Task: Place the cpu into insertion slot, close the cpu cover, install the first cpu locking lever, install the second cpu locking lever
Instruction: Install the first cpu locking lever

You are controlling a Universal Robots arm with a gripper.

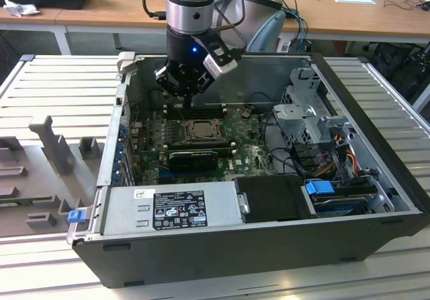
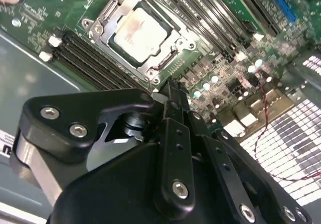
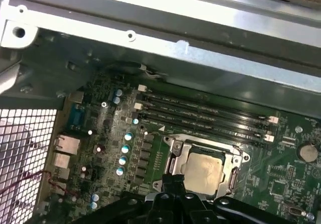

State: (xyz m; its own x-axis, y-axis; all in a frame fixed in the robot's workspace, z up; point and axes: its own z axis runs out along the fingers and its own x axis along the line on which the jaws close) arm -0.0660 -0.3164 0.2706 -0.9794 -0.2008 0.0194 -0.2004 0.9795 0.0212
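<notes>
A ribbed metal table [image 1: 60, 91] carried an open black computer case [image 1: 269, 249], and the arm reached down into it. The gripper [image 1: 187, 96] hung above the green circuit board [image 1: 250, 153]. Its jaws were pressed together with nothing between them. In the second wrist view the black fingers [image 2: 176, 128] met in one narrow bar.

Well away from the jaws, against the case wall, lay the grey power supply [image 1: 171, 209]. A long black ribbed heatsink [image 1: 193, 159] sat between that box and the jaws. A row of dark memory slots [image 3: 200, 111] ran alongside the socket, near the jaws.

The square socket [image 2: 153, 76] lay just off the jaw tips and below them. In the second wrist view one of its corners was close beside the tips, but whether they touched anything there could not be told.

The thin silvery cover [image 2: 109, 12] lay folded down flat on the socket, and its frame ran around all four sides.

The chip [image 2: 136, 30] sat inside the socket under that frame. Its pale metal top showed through the square cut-out, near the jaws but not between them. In the first wrist view it lay just past the fingertips.
</notes>
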